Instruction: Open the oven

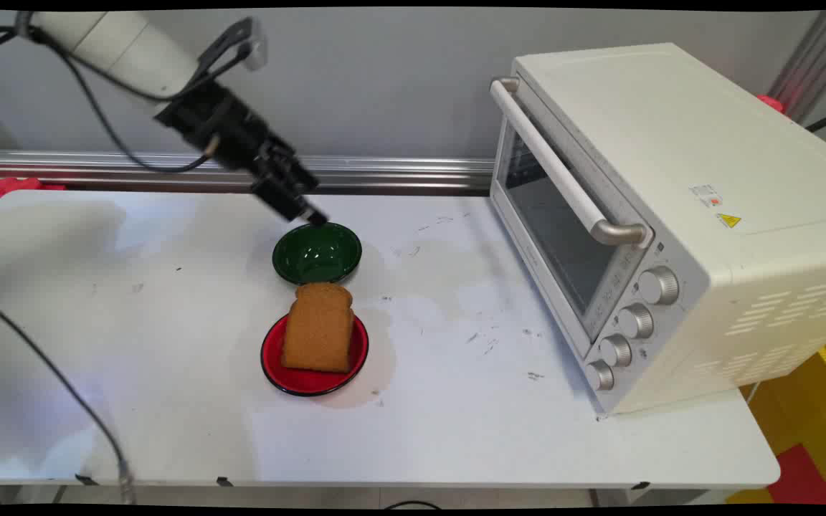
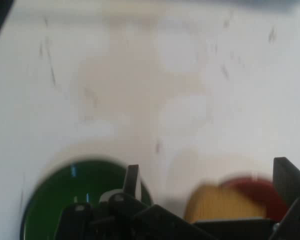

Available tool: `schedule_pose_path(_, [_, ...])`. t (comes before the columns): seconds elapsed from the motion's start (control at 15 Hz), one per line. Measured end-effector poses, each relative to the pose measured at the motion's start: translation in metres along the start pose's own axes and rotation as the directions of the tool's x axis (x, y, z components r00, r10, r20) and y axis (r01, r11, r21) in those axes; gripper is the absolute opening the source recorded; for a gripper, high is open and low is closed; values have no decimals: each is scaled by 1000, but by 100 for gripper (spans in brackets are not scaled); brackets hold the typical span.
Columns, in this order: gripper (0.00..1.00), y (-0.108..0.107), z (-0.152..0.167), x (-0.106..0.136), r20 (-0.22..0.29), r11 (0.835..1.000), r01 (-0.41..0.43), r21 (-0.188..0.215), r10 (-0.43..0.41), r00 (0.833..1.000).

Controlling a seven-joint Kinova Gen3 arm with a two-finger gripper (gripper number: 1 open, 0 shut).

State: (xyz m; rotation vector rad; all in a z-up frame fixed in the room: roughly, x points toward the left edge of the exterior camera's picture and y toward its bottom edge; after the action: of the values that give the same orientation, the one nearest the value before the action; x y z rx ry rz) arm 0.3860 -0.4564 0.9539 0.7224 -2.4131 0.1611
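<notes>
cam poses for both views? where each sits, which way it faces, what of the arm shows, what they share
Main: fixed above the table's near side, looking down across it to the wall; shows the oven at right, the arm entering upper left, and the claw over the green bowl's far rim.
Hand: on the hand, looking along the claw down at the table; linkage and open fingers rise from the bottom edge.
Shared: green bowl, bread, red plate.

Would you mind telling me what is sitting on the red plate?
A brown slice of bread lies on the red plate; the plate's middle beneath it is covered.
</notes>
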Motion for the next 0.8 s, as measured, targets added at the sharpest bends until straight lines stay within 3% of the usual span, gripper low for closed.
schedule_pose_path(0.47, [100, -2, 9, 50, -165, 1000, -22, -21, 18, 986])
schedule_pose_path(0.8, [100, -3, 17, 65, -217, 997, -70, -28, 62, 974])
